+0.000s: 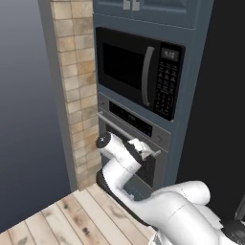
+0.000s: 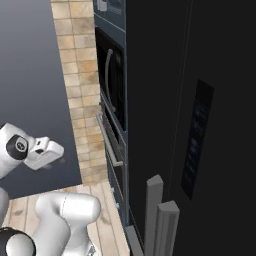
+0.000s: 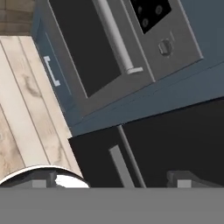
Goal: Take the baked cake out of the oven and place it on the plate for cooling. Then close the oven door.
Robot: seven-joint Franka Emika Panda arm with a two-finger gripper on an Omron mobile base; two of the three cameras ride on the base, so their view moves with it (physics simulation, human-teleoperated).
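The built-in grey steel wall oven (image 1: 136, 139) sits in a blue-grey cabinet column (image 1: 189, 95), directly below a black microwave with a keypad and a vertical handle (image 1: 139, 69). The oven's wide grey drop-down door with dark glass window (image 3: 94, 52) is shut flush against the oven front, its long horizontal silver bar handle (image 1: 125, 134) running across the top edge beneath the black control strip (image 1: 131, 119). The baked cake cannot be seen behind the closed door. The white arm's pincer (image 1: 143, 149) hovers just in front of the door, near the right end of the handle, apart from it; its fingers stand spread wide and hold nothing. A tan tiled wall (image 1: 74, 86) borders the cabinet on the left, a tall dark refrigerator (image 2: 200, 125) stands on the right, and a pale wooden plank floor (image 1: 72, 215) lies below.
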